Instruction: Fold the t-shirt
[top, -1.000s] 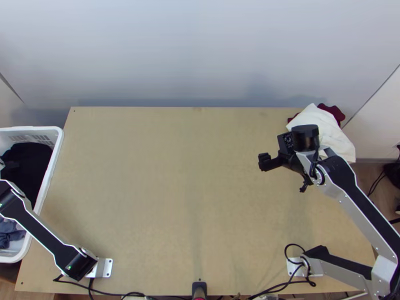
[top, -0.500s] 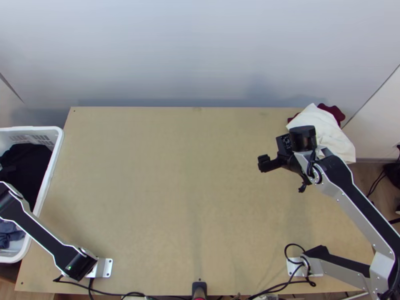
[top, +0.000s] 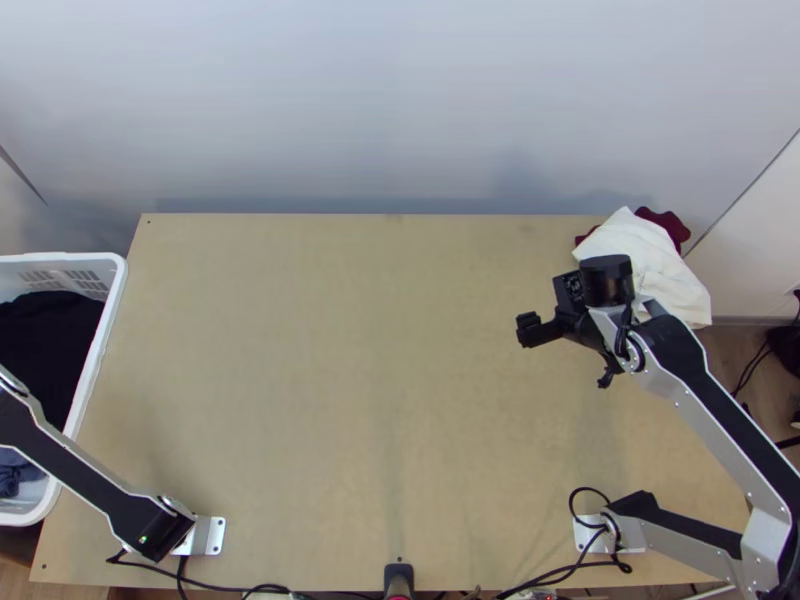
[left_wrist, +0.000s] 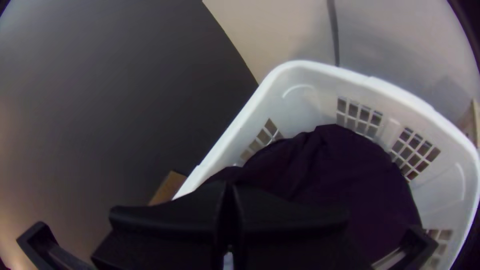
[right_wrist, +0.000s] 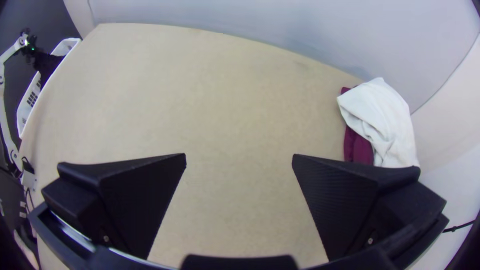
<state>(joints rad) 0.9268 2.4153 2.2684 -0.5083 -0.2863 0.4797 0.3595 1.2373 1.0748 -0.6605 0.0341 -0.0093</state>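
- Worktop: light wooden, rectangular board.
- Basket: white plastic, rounded corners, walls pierced by grid slots. Position: along the left edge of the worktop.
- Dark cloth: near-black fabric, loosely bunched inside the basket. Its outline does not identify it as a t-shirt.
- Blue-grey cloth: crumpled, inside the basket at the end toward the near edge of the worktop.
- White cloth: layered on top of a maroon cloth. Position: far right corner of the worktop.
- Left arm: extends from its base at the near left corner, across the left edge, to the basket.
- Left hand: located over the basket, in front of the dark cloth. Fingers are together. Whether fabric is pinched between them cannot be told.
- Right arm: extends from its base near the near right corner toward the far right corner.
- Right hand: located above the right part of the worktop, near the white cloth and apart from it. Fingers are wide apart, with nothing between them.
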